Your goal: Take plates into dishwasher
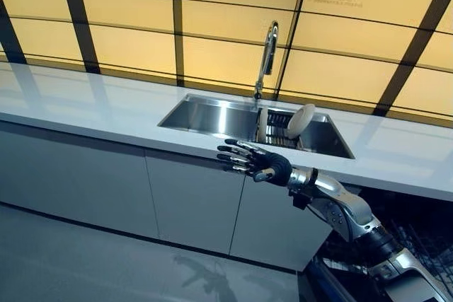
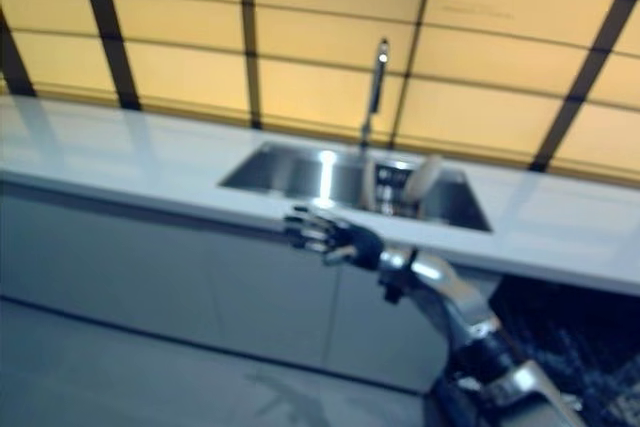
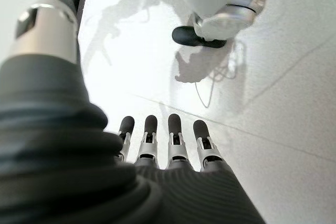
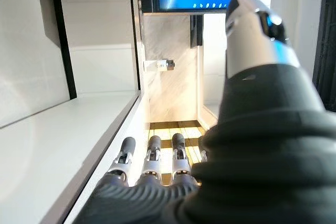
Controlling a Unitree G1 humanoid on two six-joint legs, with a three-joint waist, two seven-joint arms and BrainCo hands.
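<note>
Head view: right hand (image 1: 256,161) hung with fingers straight and spread, empty, just near of the sink (image 1: 205,117) | plates (image 1: 299,120) stood upright in the sink's right part (by the tap (image 1: 267,58)) | Left wrist view: left hand (image 3: 169,150) held fingers straight over floor, empty

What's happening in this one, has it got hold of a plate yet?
Not yet. The right hand is held out open in front of the counter, just below the sink's front edge, holding nothing. Plates stand in a rack inside the sink, beside the tap, untouched. The left hand shows only in its own wrist view, fingers straight, over the floor and empty.
</note>
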